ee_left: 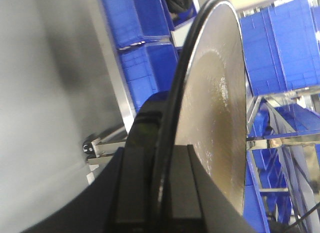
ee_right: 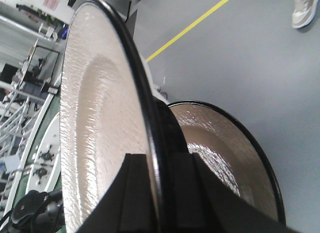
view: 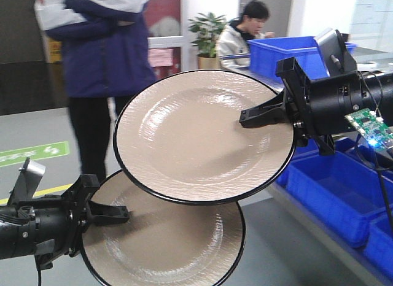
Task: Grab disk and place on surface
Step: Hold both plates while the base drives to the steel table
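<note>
Upper disk [view: 196, 139]: you are holding it aloft mid-frame, tilted face-out and overlapping the lower one, judged so that both fit between the arms.
Lower disk [view: 166, 243]: you are carrying it at bottom centre, resting on nothing.
Right gripper [view: 249, 118]: clamping the upper disk's right rim, one finger on each face.
Left gripper [view: 121, 215]: pinching the lower disk's left rim likewise.
Surface: not showing in these views.

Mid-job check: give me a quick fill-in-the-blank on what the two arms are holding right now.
1. The right gripper is shut on the ___ of the two plates.
2. The left gripper clamps the lower plate, whose rim is ___.
3. The bins beyond the upper plate are ___.
Missing words: upper; black; blue.
</note>
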Controlling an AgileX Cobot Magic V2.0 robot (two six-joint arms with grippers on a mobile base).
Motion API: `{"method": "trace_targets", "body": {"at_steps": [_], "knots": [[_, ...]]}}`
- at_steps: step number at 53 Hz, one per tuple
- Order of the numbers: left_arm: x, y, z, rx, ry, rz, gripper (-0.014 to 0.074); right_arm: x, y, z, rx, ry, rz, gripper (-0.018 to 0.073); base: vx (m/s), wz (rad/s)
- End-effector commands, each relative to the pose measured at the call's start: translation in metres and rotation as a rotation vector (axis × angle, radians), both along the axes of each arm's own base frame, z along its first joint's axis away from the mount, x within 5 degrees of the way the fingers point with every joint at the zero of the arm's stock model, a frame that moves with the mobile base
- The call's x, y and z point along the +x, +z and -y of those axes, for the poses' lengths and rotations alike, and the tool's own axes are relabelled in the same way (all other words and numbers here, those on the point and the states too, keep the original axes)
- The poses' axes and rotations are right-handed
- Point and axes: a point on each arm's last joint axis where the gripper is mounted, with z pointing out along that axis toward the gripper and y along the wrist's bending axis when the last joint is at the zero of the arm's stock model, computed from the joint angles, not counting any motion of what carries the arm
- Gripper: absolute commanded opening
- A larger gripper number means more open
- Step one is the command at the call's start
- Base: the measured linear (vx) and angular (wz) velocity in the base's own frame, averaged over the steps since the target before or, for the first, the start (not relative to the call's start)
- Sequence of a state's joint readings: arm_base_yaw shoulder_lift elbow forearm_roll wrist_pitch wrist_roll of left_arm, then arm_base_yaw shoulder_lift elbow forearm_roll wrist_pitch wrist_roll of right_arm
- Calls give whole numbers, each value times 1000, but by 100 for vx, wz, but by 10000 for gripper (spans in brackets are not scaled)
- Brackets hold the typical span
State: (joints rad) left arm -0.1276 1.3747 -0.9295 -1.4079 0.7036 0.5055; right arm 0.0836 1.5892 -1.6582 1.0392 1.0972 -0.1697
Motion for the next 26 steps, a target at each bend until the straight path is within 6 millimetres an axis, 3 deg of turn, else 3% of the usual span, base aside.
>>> {"method": "trace_targets", "body": {"at_steps": [1,14,26], "knots": [[-5,28,3,-126,10,45,1,-13,36,0,133,-32,101,-8,28,-34],[-5,28,3,-126,10,45,1,-13,36,0,133,-32,101,-8,30,-24],[-5,28,3,-126,10,45,1,-13,36,0,133,-32,101,-8,34,2]]}}
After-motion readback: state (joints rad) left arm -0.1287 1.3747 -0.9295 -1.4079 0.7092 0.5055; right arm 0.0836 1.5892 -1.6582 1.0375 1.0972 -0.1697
